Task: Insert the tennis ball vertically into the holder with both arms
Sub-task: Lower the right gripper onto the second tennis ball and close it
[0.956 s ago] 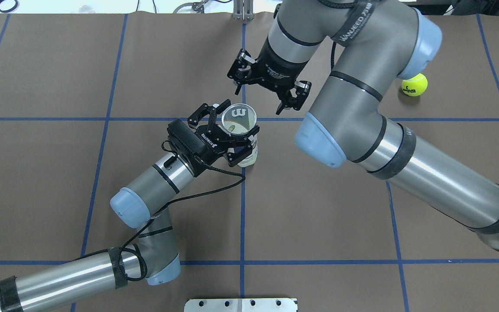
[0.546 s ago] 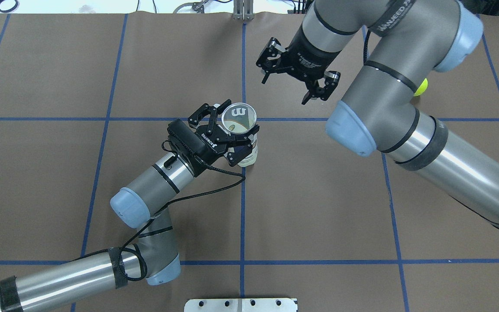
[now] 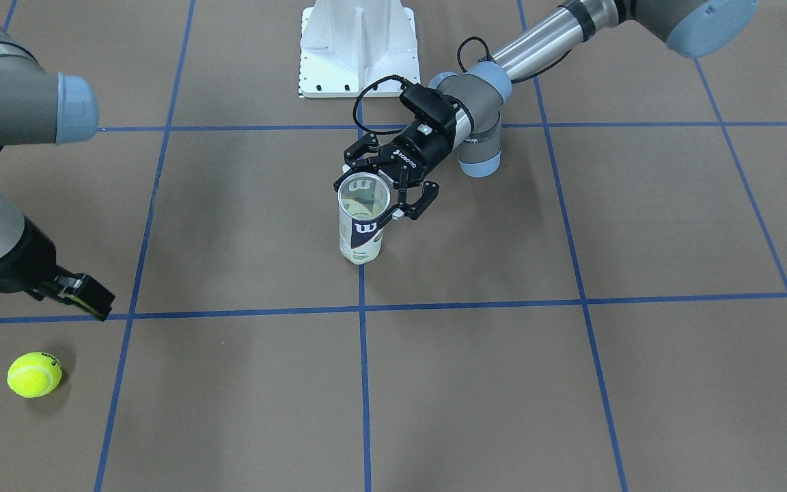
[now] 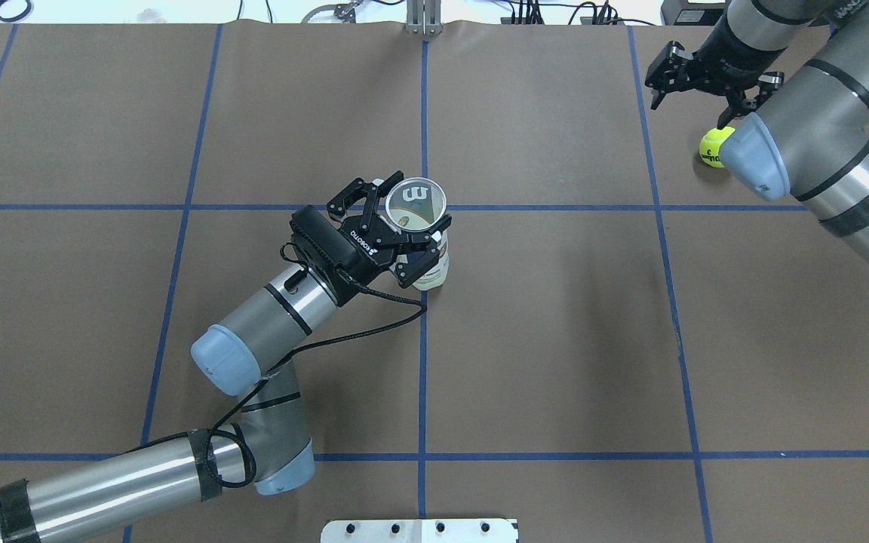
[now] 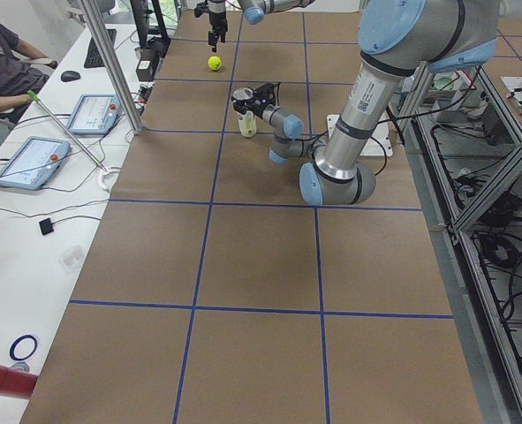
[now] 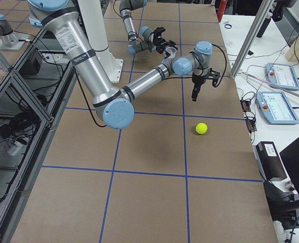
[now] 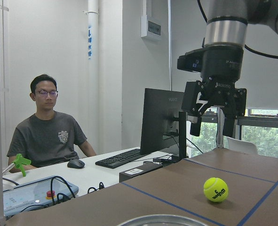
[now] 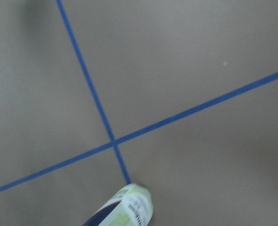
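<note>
Change: the right arm is swung away from the mouth of the holder (image 4: pixel 417 204) and out to the far right of the table (image 4: pixel 555 339). The right gripper (image 4: pixel 689 109) is now hung above the tennis ball (image 4: pixel 713 145).
Unchanged: holder, ball and left arm are seen where they were a second ago.
Right gripper: fingers are spread and nothing is held; a clear gap is kept above the ball.
Left gripper (image 4: pixel 402 226): it is closed on the holder just under the open rim. The tube is kept upright at a crossing of the blue tape lines (image 4: pixel 423 377).
Meaning: the pick-up is judged to be starting, and the ball is not yet gripped (something pale is glimpsed down the tube, but it cannot be identified).
Edges and room: the ball is set toward the operators' side, short of the table's edge. Only brown mat is seen between ball and holder, so a direct return is judged possible. The left fingers beside the rim must be cleared on the drop.
</note>
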